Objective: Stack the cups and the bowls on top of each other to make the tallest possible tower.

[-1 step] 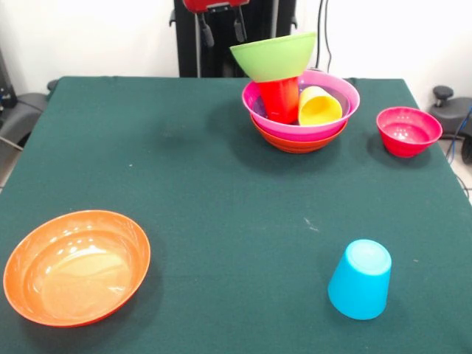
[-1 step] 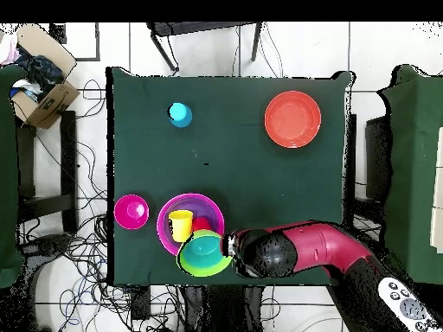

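While covered in dark green cloth, worktop [image 1: 221, 206] carrying everything here. Red and black arm [image 2: 320, 246] reaching in over one edge, just beside the tower [image 1: 299, 103]. Lone orange bowl [image 1: 76, 265] upright near a corner, well apart from the rest. Tower built on an orange bowl [image 1: 299, 141] with a magenta bowl [image 1: 333, 110] nested in it; inside that, a red cup [image 1: 280, 99] standing and a yellow cup [image 1: 319, 107] tipped on its side, mouth toward the front camera. Lime green bowl [image 1: 273, 55] perched tilted on the red cup (blue-green inside it from overhead; cannot tell what). Small crimson bowl [image 1: 408, 130] upright near the tower, not touching. Light blue cup [image 1: 360, 279] upside down, alone. Gripper [image 1: 221, 29] raised beside the tower, fingers [image 1: 207, 31] hanging apart, grasping nothing.
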{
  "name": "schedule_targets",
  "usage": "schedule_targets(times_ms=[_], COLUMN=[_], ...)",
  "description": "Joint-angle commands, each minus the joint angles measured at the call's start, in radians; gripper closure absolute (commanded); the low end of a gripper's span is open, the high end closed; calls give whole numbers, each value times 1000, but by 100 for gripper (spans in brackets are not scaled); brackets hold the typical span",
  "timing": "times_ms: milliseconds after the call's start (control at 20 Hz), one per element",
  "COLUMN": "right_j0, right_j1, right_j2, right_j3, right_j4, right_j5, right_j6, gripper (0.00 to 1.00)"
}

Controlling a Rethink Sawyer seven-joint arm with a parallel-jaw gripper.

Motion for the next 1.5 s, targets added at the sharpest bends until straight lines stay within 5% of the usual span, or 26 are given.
schedule_targets(times_ms=[50, 550, 850, 1200, 1500], right_j0=[20, 19, 2, -38, -56], right_j1=[-12, -12, -1, 107, 198], right_j2=[30, 34, 47, 123, 213], right_j3=[33, 16, -73, -245, -423], right_j4=[32, 12, -33, -89, -162], right_j5=[112, 121, 170, 248, 355], right_j6=[-102, -127, -223, -451, -750], gripper=[0, 0, 0, 0, 0])
